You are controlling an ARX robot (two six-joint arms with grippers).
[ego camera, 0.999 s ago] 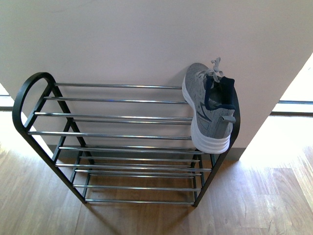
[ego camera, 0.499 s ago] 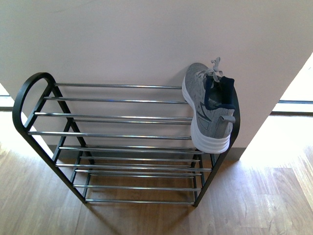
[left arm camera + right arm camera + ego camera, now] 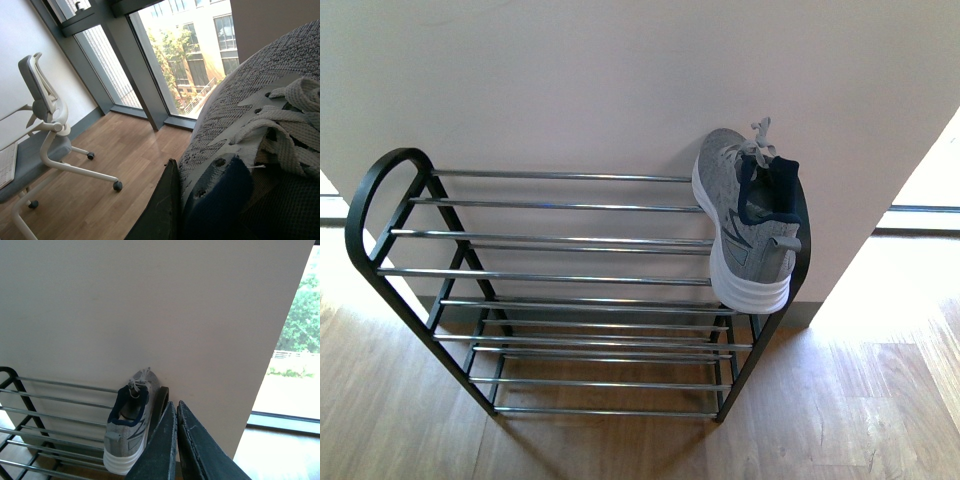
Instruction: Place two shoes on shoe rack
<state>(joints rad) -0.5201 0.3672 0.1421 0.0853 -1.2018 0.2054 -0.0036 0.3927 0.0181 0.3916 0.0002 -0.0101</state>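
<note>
One grey sneaker (image 3: 750, 230) with a white sole lies on the top tier of the shoe rack (image 3: 550, 240), at its right end, toe to the wall. Neither arm shows in the front view. In the left wrist view the other grey sneaker (image 3: 235, 105) fills the right of the picture, laces and navy collar close up. My left gripper (image 3: 192, 182) is shut on its collar; only one dark finger (image 3: 162, 210) shows, against the outside. The right gripper (image 3: 176, 405) is shut with nothing in it, to the right of the racked sneaker (image 3: 127, 427) and the rack's rods (image 3: 55, 402).
The rack stands against a pale wall (image 3: 620, 80) on a wooden floor (image 3: 840, 400). To the left of the sneaker the top rods are bare. A white-framed office chair (image 3: 40, 135) and tall windows (image 3: 165, 55) show in the left wrist view.
</note>
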